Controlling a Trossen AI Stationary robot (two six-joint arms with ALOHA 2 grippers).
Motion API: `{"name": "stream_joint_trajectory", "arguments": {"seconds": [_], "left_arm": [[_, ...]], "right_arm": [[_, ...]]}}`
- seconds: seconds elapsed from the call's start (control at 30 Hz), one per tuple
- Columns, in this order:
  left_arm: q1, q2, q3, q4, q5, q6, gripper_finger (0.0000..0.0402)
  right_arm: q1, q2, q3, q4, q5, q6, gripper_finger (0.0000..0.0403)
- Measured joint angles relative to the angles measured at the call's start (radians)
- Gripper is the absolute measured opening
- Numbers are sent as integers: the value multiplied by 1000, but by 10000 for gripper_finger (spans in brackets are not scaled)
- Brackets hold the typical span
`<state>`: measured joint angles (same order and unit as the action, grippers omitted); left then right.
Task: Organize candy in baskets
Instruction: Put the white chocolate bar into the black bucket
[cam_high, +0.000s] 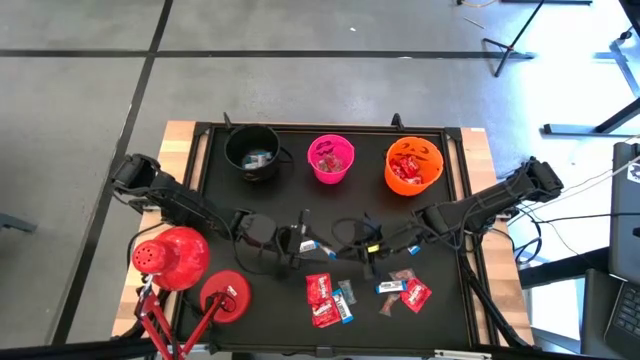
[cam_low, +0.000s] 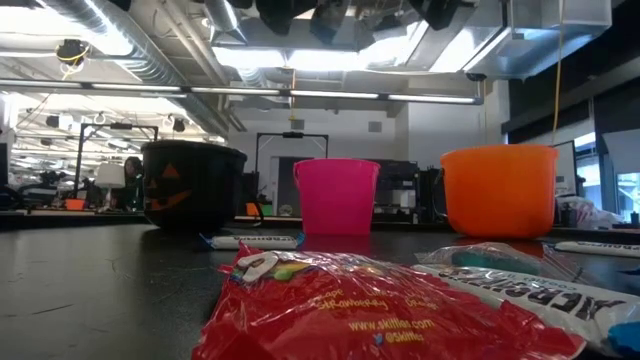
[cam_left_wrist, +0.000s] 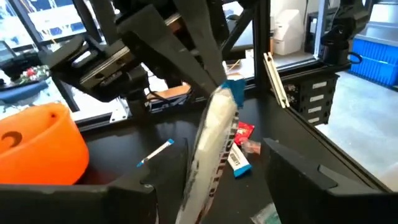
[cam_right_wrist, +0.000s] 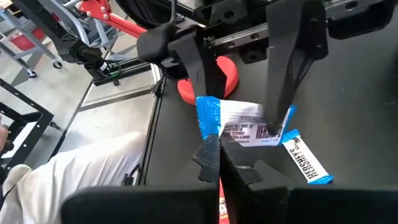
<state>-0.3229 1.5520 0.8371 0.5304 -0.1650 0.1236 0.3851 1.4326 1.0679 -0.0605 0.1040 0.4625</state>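
1. At table centre, left gripper (cam_high: 300, 243) and right gripper (cam_high: 352, 244) meet; the right is closed on the blue-and-white candy (cam_right_wrist: 245, 129), while the left's fingers bracket it.
2. Loose candy (cam_high: 322, 298) lies nearer the front edge.
3. Black basket (cam_high: 252, 152), pink basket (cam_high: 331, 159) and orange basket (cam_high: 413, 166) line the far edge.

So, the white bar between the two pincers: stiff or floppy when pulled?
Probably fairly stiff: the bar looks straight though the right pincer grips only its blue end. Likely light, since that small pinch seems to carry it. Its glossy wrapper might slip when the open left pincer closes.
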Motion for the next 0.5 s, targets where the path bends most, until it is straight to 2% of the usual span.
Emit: {"name": "stream_joint_trajectory", "arguments": {"seconds": [0.13, 0.23, 0.5], "left_arm": [[0, 0, 0, -11, -4, -1, 193], [0, 0, 0, -11, -20, 5, 176], [0, 0, 0, -30, -31, 12, 73]], "right_arm": [[0, 0, 0, 0, 8, 0, 0], [0, 0, 0, 0, 8, 0, 0], [0, 0, 0, -1, 27, 0, 1]]}}
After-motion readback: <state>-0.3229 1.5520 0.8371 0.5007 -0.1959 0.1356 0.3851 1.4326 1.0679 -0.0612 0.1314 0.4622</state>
